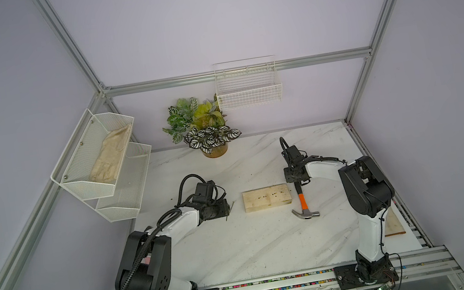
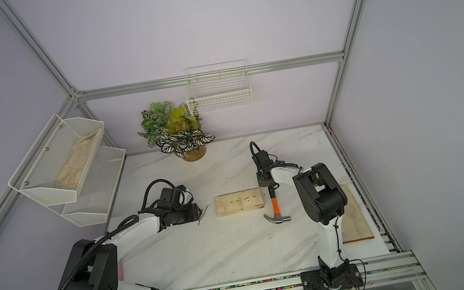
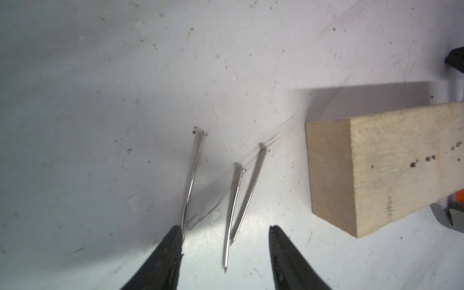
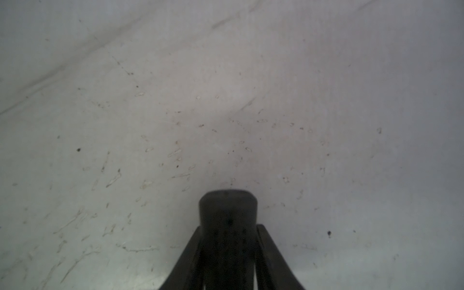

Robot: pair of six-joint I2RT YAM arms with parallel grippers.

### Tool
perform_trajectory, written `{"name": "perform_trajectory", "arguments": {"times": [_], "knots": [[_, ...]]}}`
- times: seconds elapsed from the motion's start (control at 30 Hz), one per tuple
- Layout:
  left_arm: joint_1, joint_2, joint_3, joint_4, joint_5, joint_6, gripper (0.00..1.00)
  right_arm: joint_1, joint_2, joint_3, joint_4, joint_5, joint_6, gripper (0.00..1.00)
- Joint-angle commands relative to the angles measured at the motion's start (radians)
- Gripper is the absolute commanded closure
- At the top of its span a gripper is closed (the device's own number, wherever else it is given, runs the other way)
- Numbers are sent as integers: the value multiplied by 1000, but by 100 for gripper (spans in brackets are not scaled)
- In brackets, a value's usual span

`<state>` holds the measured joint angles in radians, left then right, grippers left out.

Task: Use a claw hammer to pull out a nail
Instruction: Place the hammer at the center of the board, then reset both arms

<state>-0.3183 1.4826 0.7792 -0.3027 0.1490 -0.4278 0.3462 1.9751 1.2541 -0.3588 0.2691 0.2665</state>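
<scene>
The hammer (image 1: 303, 201) lay just right of the block (image 1: 267, 198), head toward the front edge of the table (image 1: 256, 249), its black handle end between the narrow jaws of the right gripper (image 4: 229, 226). Whether they clamped it could not be told. The left gripper (image 3: 224, 226) stood wide over three loose nails (image 3: 251, 190).

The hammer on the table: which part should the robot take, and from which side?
Take the hammer by the black end of its handle, from above, closing across the handle. It lies flat with the steel head toward the robot, and the block sits close beside it, so a sideways approach is cramped. The right hand stands astride that end.
</scene>
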Motion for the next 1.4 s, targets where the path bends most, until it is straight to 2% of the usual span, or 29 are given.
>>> {"name": "perform_trajectory", "arguments": {"times": [0.0, 0.17, 0.23, 0.27, 0.3, 0.43, 0.53, 0.6, 0.67, 0.7, 0.77, 0.8, 0.87, 0.97, 1.07, 1.1, 1.13, 1.2, 1.23, 1.27, 1.3, 1.33, 1.37], "knots": [[18, -61, 27, 4, 7, 3, 41, -7, 27, -7, -22, 7, 4, 58], [38, -119, 30, 4, 3, 2, 35, -7, 4, -7, -27, -3, 5, 49], [46, -135, 28, 4, -19, -2, 31, -8, -27, -5, -34, -10, 9, 41], [54, -147, 29, 2, -36, -2, 25, -7, -55, -8, -31, -10, 12, 36], [63, -160, 26, 4, -52, -3, 2, -7, -90, -18, -23, -6, 13, 30], [117, -239, 14, 4, -114, -20, 0, -10, -255, -92, 59, 49, 28, 4], [165, -339, -52, 41, -260, -14, 0, -24, -390, -203, 214, 120, 53, 3], [195, -404, -132, 114, -402, 35, 0, -38, -491, -336, 381, 164, 57, 3], [221, -445, -222, 257, -398, 157, 0, -57, -577, -485, 588, 181, 8, 3], [229, -452, -272, 354, -422, 191, 0, -69, -611, -562, 699, 188, -30, 3], [248, -429, -368, 584, -390, 319, 0, -85, -660, -703, 918, 208, -106, 3], [255, -396, -405, 683, -380, 368, 0, -92, -660, -762, 1018, 219, -135, 3], [264, -315, -424, 798, -453, 362, 0, -107, -632, -808, 1070, 219, -160, 3], [291, -196, -451, 1012, -389, 408, 0, -113, -539, -846, 1168, 262, -167, 3], [302, -145, -489, 1195, -349, 409, 0, -121, -435, -916, 1430, 333, -147, 3], [308, -112, -500, 1254, -335, 414, 0, -122, -400, -917, 1502, 349, -189, 3], [310, -81, -500, 1292, -360, 409, 0, -119, -390, -895, 1472, 384, -196, 3], [315, 48, -475, 1338, -380, 395, 0, -120, -370, -826, 1348, 343, -178, 3], [317, 100, -463, 1379, -380, 415, 0, -120, -352, -822, 1371, 354, -206, 3], [312, 110, -465, 1412, -370, 429, 0, -121, -322, -850, 1475, 339, -249, 3], [314, 76, -453, 1336, -356, 421, 0, -149, -272, -892, 1635, 293, -284, 3], [312, 57, -438, 1273, -329, 426, 0, -175, -226, -898, 1678, 277, -243, 3], [312, 52, -418, 1224, -288, 445, 0, -185, -210, -903, 1722, 224, -271, 3]]}}
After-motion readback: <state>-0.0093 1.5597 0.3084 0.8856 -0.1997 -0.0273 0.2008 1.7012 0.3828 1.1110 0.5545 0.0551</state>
